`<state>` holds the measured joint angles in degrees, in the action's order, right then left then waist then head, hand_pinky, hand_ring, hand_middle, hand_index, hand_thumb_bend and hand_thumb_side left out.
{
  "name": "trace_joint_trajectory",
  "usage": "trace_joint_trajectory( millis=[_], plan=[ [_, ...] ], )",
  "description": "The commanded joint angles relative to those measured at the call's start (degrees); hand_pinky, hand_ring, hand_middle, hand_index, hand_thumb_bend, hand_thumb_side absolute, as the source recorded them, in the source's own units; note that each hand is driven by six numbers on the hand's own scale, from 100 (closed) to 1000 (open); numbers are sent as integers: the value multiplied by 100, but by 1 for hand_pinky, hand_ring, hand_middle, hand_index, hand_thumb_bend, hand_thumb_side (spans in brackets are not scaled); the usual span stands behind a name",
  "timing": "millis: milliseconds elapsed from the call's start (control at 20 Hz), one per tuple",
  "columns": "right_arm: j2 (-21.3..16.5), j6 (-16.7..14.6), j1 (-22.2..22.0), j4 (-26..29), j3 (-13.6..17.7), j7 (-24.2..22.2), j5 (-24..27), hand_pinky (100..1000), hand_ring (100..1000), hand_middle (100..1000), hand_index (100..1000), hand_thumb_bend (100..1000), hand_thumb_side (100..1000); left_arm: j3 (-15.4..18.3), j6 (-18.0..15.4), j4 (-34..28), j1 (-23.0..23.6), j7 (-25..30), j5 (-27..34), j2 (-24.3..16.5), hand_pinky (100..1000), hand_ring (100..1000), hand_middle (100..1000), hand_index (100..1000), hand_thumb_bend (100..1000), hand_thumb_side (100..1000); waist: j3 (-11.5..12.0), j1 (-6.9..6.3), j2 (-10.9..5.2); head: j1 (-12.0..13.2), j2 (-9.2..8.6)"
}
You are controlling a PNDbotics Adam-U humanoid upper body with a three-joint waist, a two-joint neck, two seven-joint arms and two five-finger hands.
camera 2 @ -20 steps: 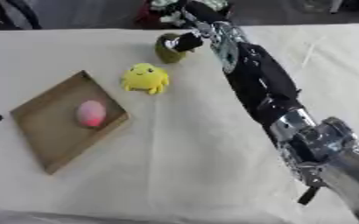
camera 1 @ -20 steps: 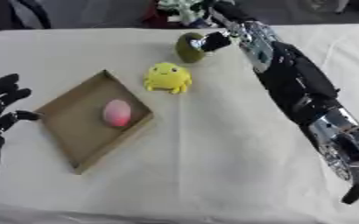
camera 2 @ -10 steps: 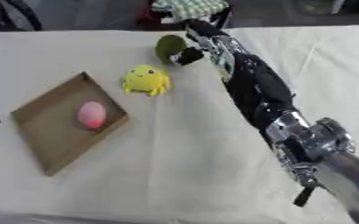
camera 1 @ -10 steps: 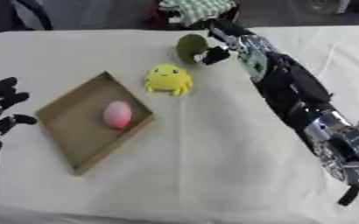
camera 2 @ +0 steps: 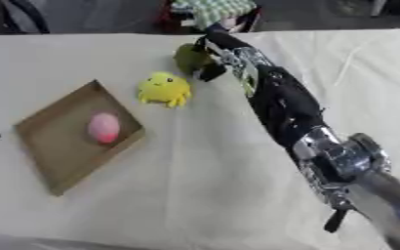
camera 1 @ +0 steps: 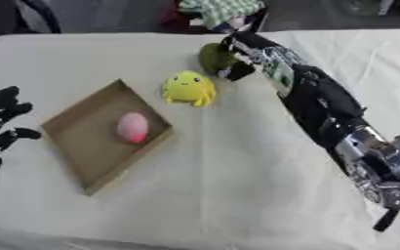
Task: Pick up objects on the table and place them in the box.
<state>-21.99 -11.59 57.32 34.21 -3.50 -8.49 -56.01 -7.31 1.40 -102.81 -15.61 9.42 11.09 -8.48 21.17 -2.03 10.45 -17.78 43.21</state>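
Reaching right hand (camera 1: pixel 230 57) grasping green object (camera 1: pixel 211 57)

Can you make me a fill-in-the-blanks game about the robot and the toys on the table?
1. The toy already lying inside the box is coloured ____.
2. The right robot hand is curled round the ____ toy at the far side of the table.
3. The yellow toy sits on the table, ____ the box.
4. The left robot hand rests open near the ____ edge of the picture.

Missing words: pink; green; outside; left
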Motion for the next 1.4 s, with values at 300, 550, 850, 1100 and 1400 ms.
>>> trace_joint_trajectory(
  millis=[300, 550, 850, 1100, 1400],
  plan=[
    [-27, -17, 46, 89, 29, 496, -209, 628, 625, 352, 480, 100, 100, 18, -8, -78, -71, 12, -6, -81, 582, 811, 844, 720, 100, 691, -3, -7, -76, 19, -53],
    [16, -234, 58, 422, -93, 820, -140, 602, 582, 267, 386, 100, 100, 15, -11, -86, -66, 17, -1, -80, 582, 809, 844, 720, 100, 690, -16, -14, -75, 21, -47],
    [71, -682, 178, 1262, -461, 664, 327, 598, 575, 258, 377, 100, 100, -3, -2, -49, -35, 42, -9, -76, 582, 809, 845, 721, 100, 694, -29, -18, -77, 18, -37],
    [123, -1096, 316, 2102, -840, 413, 821, 604, 577, 266, 384, 100, 100, -24, 3, 50, 39, 77, -44, -84, 582, 808, 841, 719, 100, 703, -23, 2, -82, -11, -43],
    [140, -1447, 454, 3097, -1354, -27, 1432, 620, 585, 281, 397, 100, 100, -26, 3, 267, 136, 82, -234, -89, 583, 810, 844, 720, 100, 712, 4, 51, -99, -24, -48]
  ],
)
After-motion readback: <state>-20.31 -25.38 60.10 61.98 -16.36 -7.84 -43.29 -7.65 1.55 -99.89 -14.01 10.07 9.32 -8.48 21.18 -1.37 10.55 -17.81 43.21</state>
